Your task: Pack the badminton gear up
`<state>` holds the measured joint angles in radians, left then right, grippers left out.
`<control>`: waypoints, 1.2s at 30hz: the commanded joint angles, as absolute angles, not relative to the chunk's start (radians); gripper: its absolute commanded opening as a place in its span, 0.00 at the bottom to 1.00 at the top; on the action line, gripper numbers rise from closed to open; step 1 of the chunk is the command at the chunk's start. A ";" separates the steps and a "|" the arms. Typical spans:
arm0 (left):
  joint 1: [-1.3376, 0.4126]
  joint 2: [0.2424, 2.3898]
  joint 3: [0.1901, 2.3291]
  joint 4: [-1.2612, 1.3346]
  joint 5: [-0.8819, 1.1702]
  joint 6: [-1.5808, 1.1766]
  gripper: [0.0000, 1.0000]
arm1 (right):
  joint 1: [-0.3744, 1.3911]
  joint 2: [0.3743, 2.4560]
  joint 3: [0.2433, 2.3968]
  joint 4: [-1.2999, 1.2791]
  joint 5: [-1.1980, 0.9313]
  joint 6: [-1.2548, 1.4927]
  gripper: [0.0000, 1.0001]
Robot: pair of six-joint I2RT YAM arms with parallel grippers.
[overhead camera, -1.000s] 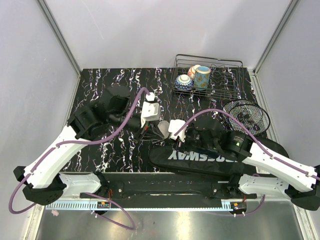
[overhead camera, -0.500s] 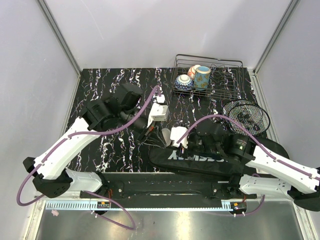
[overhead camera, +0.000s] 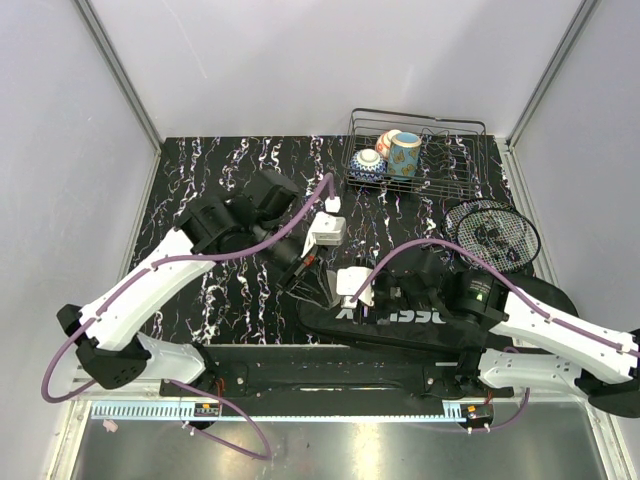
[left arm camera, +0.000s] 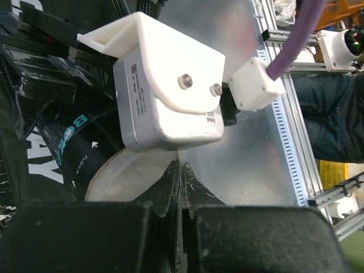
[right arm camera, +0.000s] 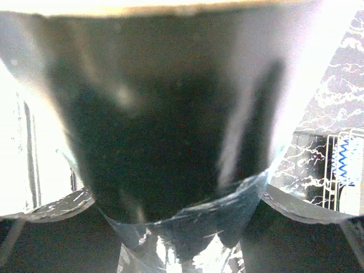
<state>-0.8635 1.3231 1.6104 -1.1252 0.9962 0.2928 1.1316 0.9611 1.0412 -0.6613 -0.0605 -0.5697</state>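
Top view: the left arm reaches in from the near left, and its hand point(overhead camera: 298, 272) hangs over the middle of the black marbled table point(overhead camera: 200, 160). The right arm reaches in from the near right, and its hand point(overhead camera: 335, 290) is just beside the left one, above the left end of the long black bag point(overhead camera: 420, 335). The bag lies along the near edge with its white lettering partly covered. The racket's strung head point(overhead camera: 492, 232) lies on the table just beyond the bag, at the right. At the far edge a wire basket point(overhead camera: 418, 125) holds painted cups point(overhead camera: 405, 152).

Left wrist view: the 2 fingers are pressed together with no gap. Their tips sit right at the rim of the pale round cap point(left arm camera: 125, 176) of the dark tube point(left arm camera: 74, 148) with teal letters. Whether they pinch that rim cannot be told. The white camera box point(left arm camera: 165, 96) on the right wrist sits just above the tube, and the bag's white letters show at the left.

Right wrist view: the dark tube fills the frame, clasped between the 2 widely spaced fingers point(right arm camera: 307, 227) of the right hand. A strip of marbled table shows at the right.
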 commanded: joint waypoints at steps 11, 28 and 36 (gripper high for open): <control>-0.887 1.425 1.578 -1.144 1.005 0.299 0.01 | 1.183 0.954 1.167 -0.518 -0.058 -0.646 0.28; -0.876 1.473 1.569 -0.991 0.930 0.226 0.37 | 1.230 0.928 1.138 -0.336 -0.107 -0.588 0.26; -0.876 1.555 1.583 -1.046 0.929 0.245 0.37 | 1.298 0.982 1.209 -0.396 -0.029 -0.675 0.25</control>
<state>-0.8845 1.4506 1.6039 -1.1816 1.1019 0.2028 1.2125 0.9859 1.0706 -0.7757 0.0410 -0.6201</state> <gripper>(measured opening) 0.366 0.720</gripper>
